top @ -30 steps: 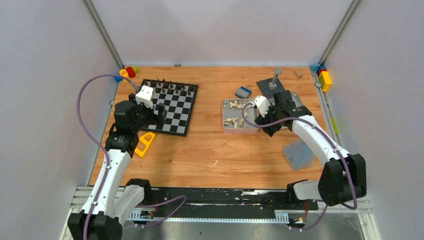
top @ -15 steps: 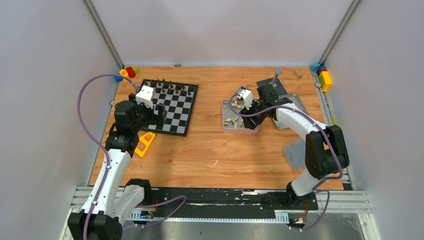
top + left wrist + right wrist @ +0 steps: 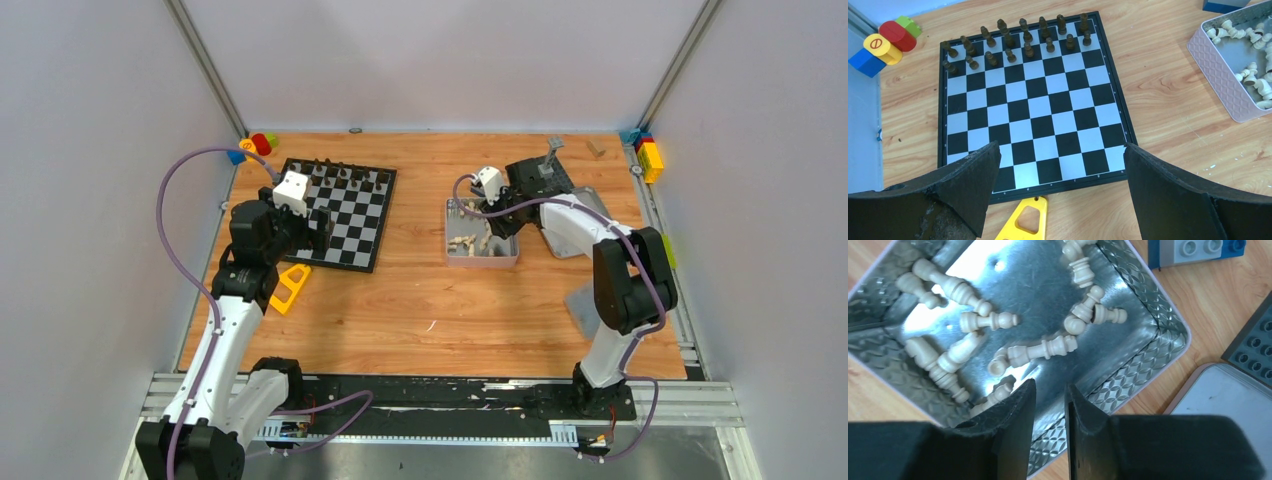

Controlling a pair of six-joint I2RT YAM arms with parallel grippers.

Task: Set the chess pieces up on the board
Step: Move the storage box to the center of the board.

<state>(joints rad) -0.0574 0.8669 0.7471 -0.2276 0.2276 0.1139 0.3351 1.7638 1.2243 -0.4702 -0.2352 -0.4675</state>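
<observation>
On my left wrist feed the left gripper (image 3: 1060, 150) stands as wide as it goes, with nothing between its fingers, which frame the near edge of the board (image 3: 1033, 115). The board lies flat on the wooden table (image 3: 1168, 90), and the dark chess pieces (image 3: 1028, 50) stand upright in two rows along its far side, well apart from the fingertips. All the squares between them and the gripper are bare. A yellow plastic piece (image 3: 1028, 220) lies just beside the board's near edge, and coloured blocks (image 3: 885, 40) sit by its far left corner. On the right wrist feed the right gripper (image 3: 1049, 386) has its fingers drawn almost together, leaving only a thin slit, and I see nothing in that slit. It hangs over the metal tin (image 3: 1128, 372), with its tips above the patterned wall on the near side. The pale chess pieces (image 3: 1040, 349) lie toppled on the tin's floor. One long piece lies crosswise just beyond the tips, and another is tucked against the outer side of the left finger, though I cannot tell whether it touches. Outside the tin are a blue and grey brick (image 3: 1193, 247) and a grey studded plate (image 3: 1255, 340). From above, the tin and the board are well apart.
</observation>
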